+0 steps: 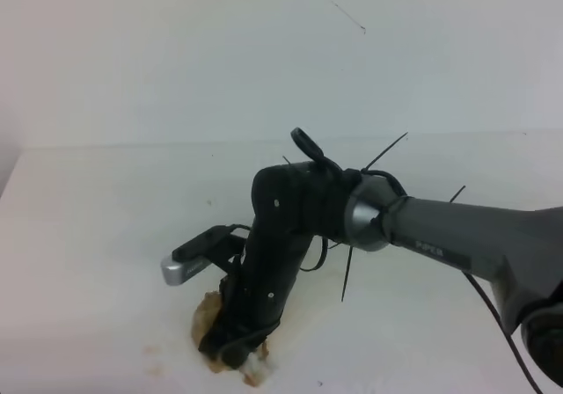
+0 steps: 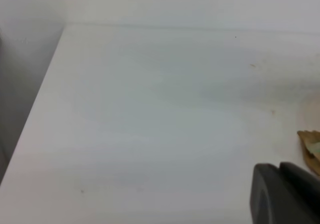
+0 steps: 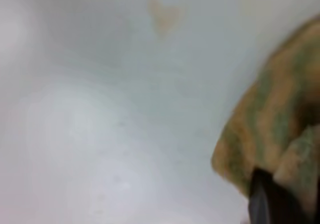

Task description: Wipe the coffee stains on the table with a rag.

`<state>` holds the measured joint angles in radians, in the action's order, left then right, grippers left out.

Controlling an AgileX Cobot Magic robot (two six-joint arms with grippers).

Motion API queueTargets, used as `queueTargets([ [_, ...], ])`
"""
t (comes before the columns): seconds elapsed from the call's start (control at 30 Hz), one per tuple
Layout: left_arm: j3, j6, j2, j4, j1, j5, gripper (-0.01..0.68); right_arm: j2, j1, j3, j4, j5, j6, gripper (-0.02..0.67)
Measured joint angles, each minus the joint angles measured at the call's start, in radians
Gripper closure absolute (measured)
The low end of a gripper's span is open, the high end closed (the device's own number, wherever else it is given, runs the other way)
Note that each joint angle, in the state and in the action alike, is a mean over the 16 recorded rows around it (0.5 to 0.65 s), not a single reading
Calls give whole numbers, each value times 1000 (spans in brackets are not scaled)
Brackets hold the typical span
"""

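My right arm reaches across to the table's front left, and its gripper [image 1: 236, 350] points straight down, shut on the rag [image 1: 209, 317]. The rag is a brown-stained wad pressed against the white table [image 1: 97, 236]. Close up, the rag [image 3: 272, 129] shows tan with greenish folds and a dark fingertip [image 3: 260, 199] digs into it. Faint coffee stains [image 1: 154, 353] lie just left of the rag, and one pale tan blotch [image 3: 164, 15] sits farther off. The left wrist view catches the rag's edge [image 2: 311, 148] at far right. My left gripper [image 2: 281, 186] shows as two dark fingers pressed together, holding nothing.
The table's left edge [image 2: 37, 109] runs along a grey gap, and the white wall [image 1: 176, 51] rises behind the table. Loose cable ties and a black cable [image 1: 493, 315] stick out from the right arm's wrist. Tiny dark specks dot the tabletop.
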<state>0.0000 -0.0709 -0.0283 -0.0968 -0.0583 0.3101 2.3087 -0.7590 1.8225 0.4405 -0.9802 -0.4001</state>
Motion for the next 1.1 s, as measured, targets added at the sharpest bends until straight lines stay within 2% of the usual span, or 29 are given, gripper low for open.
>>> queueTargets([
  [0.2,0,0,0,0,0,0,672,0,30,0,-135,67,68,647],
  [0.4,0,0,0,0,0,0,672,0,134,0,-182,134,91,647],
  [0.73,7,0,0,0,0,-1,672,-44,313,1,-159,120,42,647],
  [0.93,7,0,0,0,0,-1,672,-144,357,-14,-122,93,-24,647],
  [1.1,5,0,0,0,0,-1,672,-284,374,-94,-95,120,-69,647],
])
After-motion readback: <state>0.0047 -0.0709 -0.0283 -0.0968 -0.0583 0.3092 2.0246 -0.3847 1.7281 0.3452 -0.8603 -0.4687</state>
